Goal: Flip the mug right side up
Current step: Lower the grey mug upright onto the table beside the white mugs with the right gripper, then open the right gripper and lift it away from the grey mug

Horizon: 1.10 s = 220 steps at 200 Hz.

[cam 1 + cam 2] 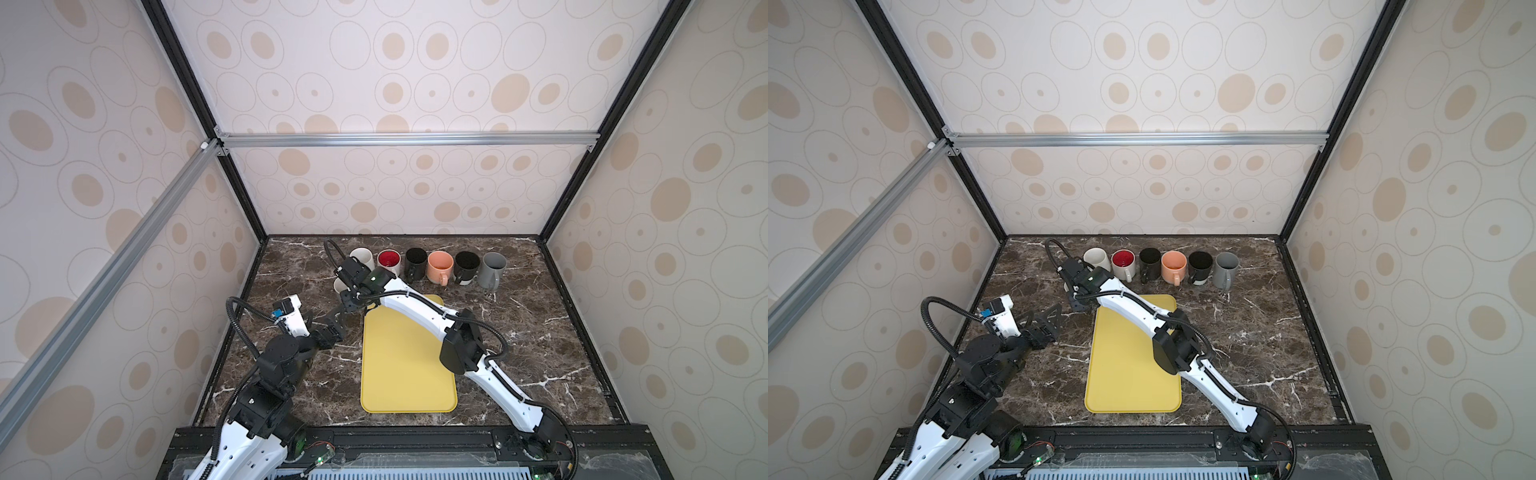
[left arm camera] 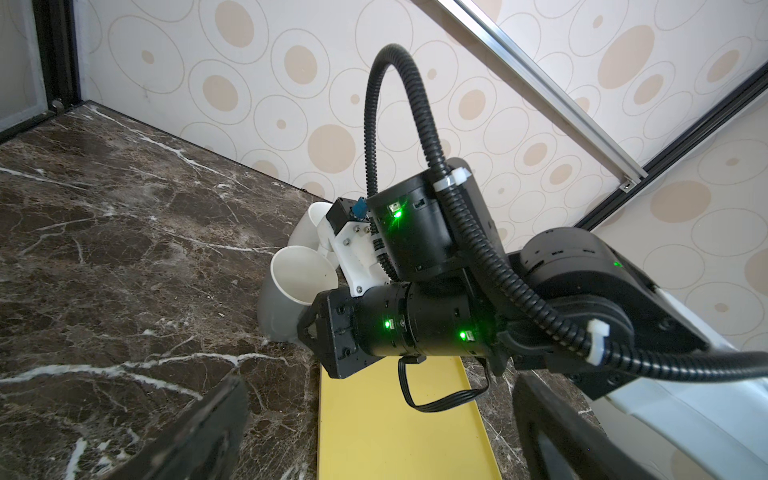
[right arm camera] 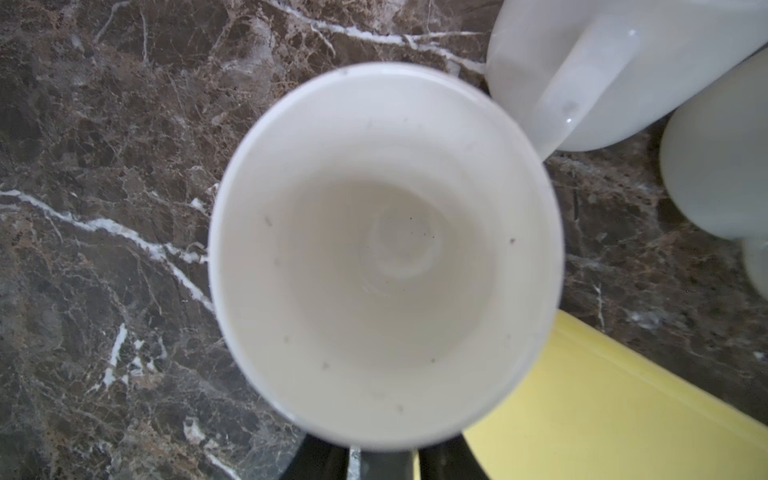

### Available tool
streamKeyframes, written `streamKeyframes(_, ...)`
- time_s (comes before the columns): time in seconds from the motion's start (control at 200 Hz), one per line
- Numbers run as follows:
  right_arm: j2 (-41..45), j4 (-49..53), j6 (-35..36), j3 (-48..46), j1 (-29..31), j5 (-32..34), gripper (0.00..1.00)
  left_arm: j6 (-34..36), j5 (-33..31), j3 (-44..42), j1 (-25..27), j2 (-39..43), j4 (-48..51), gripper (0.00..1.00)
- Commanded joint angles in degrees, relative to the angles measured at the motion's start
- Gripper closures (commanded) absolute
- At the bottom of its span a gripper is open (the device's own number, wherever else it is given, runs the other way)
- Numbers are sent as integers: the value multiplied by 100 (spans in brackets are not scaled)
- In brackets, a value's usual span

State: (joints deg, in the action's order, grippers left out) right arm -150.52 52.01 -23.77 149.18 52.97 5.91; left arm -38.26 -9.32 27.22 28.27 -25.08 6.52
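One white mug is standing upright beside the yellow board; left gripper is gaping wide, right gripper over mug, grip unclear.

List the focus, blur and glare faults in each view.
Right wrist view: the white mug fills the frame, its near rim soft, and the right gripper's fingers are a dark blur. Left wrist view: the left gripper's fingers are blurred and the green lights glow as small dots. Both top views: even light, the peach mug sharp, no glare.

Mug before mug row, beside board
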Motion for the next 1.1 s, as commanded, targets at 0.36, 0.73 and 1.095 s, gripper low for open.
streamKeyframes(0.36,1367,-601,73,-1089,2,-148,58,47,-236,117,-32,-320,172,0)
streamKeyframes(0.73,3904,-2237,-64,-4457,-534,187,60,-106,-843,42,-10,-1807,-179,5)
streamKeyframes(1.095,4872,-3386,-260,-6118,-1020,-245,63,28,-1098,356,99,-3314,-828,15)
